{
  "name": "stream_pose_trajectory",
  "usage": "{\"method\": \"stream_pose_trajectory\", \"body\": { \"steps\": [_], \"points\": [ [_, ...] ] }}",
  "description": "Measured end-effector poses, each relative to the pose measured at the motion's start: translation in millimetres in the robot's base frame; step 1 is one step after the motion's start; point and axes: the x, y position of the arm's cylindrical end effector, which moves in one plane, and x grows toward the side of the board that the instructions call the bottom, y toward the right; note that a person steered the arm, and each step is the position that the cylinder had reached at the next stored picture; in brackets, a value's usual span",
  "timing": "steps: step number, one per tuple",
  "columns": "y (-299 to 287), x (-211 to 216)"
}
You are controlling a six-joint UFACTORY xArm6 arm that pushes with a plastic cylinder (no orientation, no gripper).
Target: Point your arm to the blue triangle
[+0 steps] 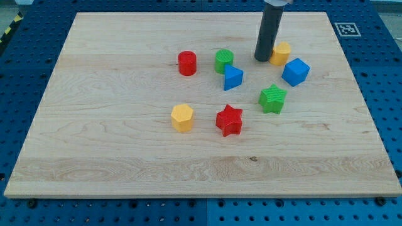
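the triangle (233,77) lies between the cylinder (223,61) above-left and the star (229,120) below.

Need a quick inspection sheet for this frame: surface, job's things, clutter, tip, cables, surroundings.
Surface: wooden board, flat.
Job's things: blue triangle, touching green cylinder.
Clutter: red cylinder, orange block, blue cube, green star, red star, yellow hexagon.
Tip: my tip beside the orange block, up-right of the triangle, apart from it.
Cables: nothing seen.
Surroundings: blue pegboard; marker tag.
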Motion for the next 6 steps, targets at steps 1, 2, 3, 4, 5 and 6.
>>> {"method": "stream_pose_trajectory", "body": {
  "steps": [1,2,3,4,5,6],
  "points": [
    [3.0,23.4],
    [10.2,38.3],
    [10.2,47.0],
    [2.6,59.9],
    [-32.3,58.8],
    [-56.1,54.3]
  ]
}}
